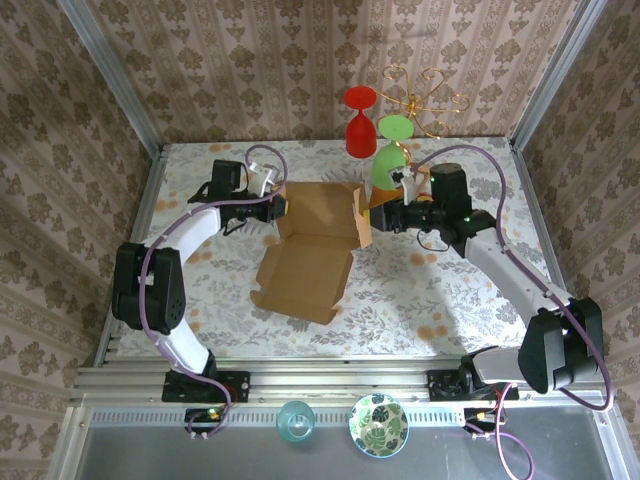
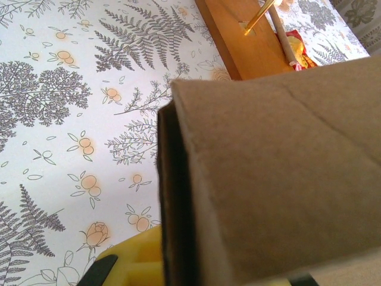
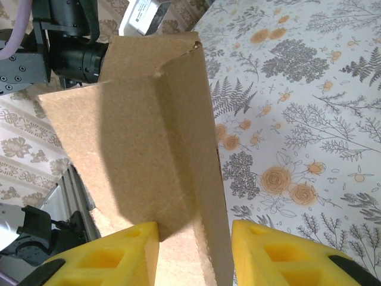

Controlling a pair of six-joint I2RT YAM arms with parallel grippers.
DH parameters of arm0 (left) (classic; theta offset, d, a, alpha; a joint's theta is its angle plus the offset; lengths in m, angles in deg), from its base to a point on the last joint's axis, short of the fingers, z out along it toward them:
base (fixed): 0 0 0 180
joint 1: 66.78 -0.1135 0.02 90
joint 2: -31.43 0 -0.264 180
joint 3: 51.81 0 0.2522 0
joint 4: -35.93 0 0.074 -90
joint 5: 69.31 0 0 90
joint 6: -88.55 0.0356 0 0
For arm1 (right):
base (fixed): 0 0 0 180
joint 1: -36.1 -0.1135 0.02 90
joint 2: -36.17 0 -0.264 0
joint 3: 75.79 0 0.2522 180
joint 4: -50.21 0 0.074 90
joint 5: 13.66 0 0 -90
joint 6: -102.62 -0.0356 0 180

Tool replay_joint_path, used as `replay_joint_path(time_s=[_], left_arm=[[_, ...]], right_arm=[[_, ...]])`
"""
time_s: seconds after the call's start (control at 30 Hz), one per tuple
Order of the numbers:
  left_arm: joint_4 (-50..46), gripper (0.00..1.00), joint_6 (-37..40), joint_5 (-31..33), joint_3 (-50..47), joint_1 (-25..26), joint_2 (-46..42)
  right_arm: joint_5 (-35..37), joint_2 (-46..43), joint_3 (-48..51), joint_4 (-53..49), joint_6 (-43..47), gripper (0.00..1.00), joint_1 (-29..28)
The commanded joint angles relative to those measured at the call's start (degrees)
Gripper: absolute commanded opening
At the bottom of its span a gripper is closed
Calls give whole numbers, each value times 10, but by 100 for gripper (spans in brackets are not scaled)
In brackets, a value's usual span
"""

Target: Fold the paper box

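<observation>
The paper box [image 1: 305, 275] lies on the tabletop [image 1: 420, 300] between my two claws, half formed. Its tray end spans the gap from one claw to the other, and its lid panel lies flat on the side of both claws nearer the arm bases.

My left claw [image 1: 277, 208] is clenched on the tray's side wall, and the board's cut edge runs down beside its yellow finger [image 2: 134, 262]. My right claw [image 3: 195, 229] is part open at the opposite wall where it is doubled over. The folded board is not yet held between the pads.

I judge this corrugated board to be light and stiff across its panels, bending willingly only along the scored creases. It should spring back if I let go early. A hard pinch could dent the fluting, and the matte surface should not slip.

I would hold the walls on the flat panel just clear of a crease, never on the crease itself. Since the box weighs little, one claw should pin it while the other folds.
</observation>
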Motion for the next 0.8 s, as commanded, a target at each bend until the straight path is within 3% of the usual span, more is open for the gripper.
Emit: replay_joint_path(time_s=[0.0,0.47,0.77], left_arm=[[-9,0,7,-19,20,-1,1],[-12,0,6,-6,11,3,-14],[-11,0,1,-1,3,7,-23]], right_arm=[[14,8,-21,-20,14,39,-11],[81,25,-55,-47,34,43,-44],[184,50,-76,-87,65,46,-73]])
